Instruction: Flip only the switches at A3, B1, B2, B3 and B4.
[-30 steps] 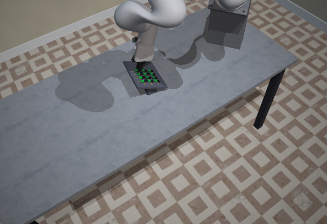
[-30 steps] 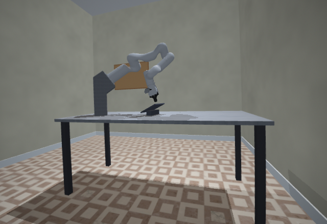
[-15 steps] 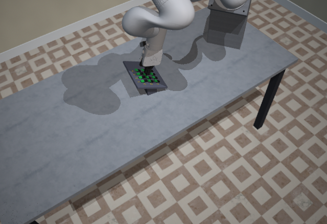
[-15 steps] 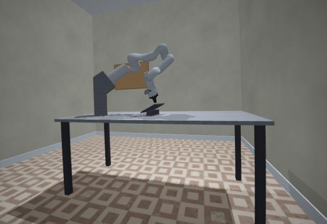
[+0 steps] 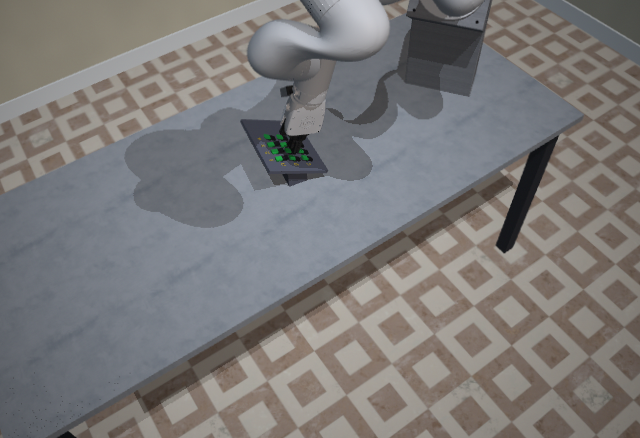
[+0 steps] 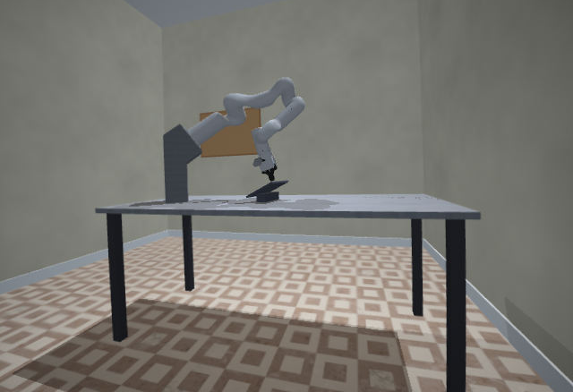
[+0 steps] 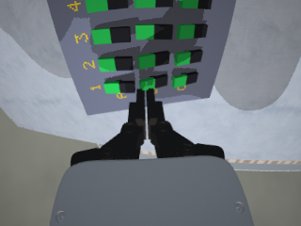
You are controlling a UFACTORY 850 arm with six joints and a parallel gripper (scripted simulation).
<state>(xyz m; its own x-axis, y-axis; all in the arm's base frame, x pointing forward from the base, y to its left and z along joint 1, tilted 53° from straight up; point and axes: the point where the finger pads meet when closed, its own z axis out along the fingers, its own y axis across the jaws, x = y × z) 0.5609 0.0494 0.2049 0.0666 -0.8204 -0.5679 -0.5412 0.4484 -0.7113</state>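
A dark tilted switch panel [image 5: 281, 154] stands mid-table on a small block; it also shows in the side view [image 6: 268, 189]. The wrist view shows the panel [image 7: 147, 40] with green-and-black rocker switches, yellow numbers 1 to 4 down its left side and letters along its near edge. My gripper [image 7: 145, 100] is shut, with nothing between the fingers. Its tips sit at the near edge of the B1 switch [image 7: 152, 82]; I cannot tell if they touch it. In the overhead view the gripper [image 5: 292, 141] points down onto the panel, and its wrist hides some switches.
The arm's grey base pedestal [image 5: 444, 45] stands at the table's back right corner. The table edge runs in front of the panel [image 5: 361, 262]. An orange board [image 6: 231, 133] hangs on the far wall.
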